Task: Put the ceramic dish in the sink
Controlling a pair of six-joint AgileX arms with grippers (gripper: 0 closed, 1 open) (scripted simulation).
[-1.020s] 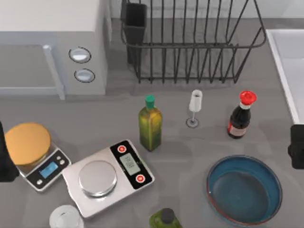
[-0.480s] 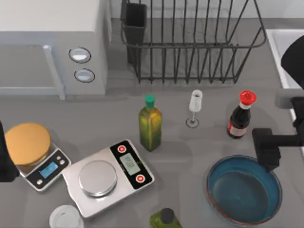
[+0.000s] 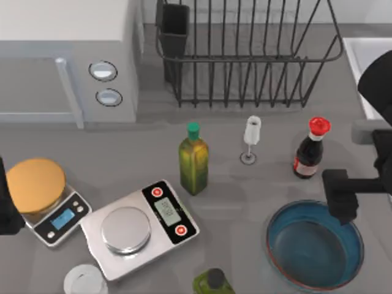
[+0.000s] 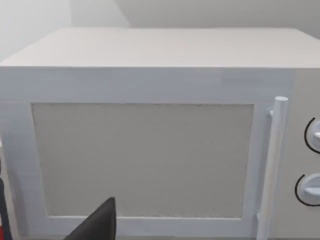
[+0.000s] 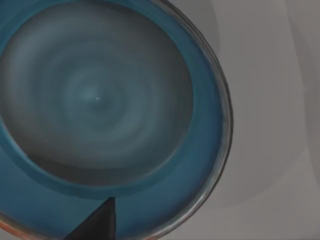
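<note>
The ceramic dish (image 3: 315, 246), a wide shallow bowl glazed blue with a reddish-brown rim, rests on the grey counter at the front right. My right gripper (image 3: 342, 197) hangs over the dish's far rim, just right of its middle. In the right wrist view the dish's blue inside (image 5: 95, 100) lies directly below, with its rim curving past. The sink (image 3: 352, 58) is the pale basin at the far right edge, partly covered by my right arm. My left arm (image 3: 6, 211) stays parked at the left edge, facing the microwave (image 4: 145, 150).
A dark sauce bottle with a red cap (image 3: 311, 149) stands just behind the dish, and a small white goblet (image 3: 251, 139) to its left. Also here: a green oil bottle (image 3: 193, 160), kitchen scales (image 3: 138, 228), a small scale bearing an orange disc (image 3: 35, 184), a black wire rack (image 3: 245, 55).
My right arm has swung in from the right edge of the table and now hangs over the dish's far rim, having edged slightly left in the last half second. The dish has not moved.
</note>
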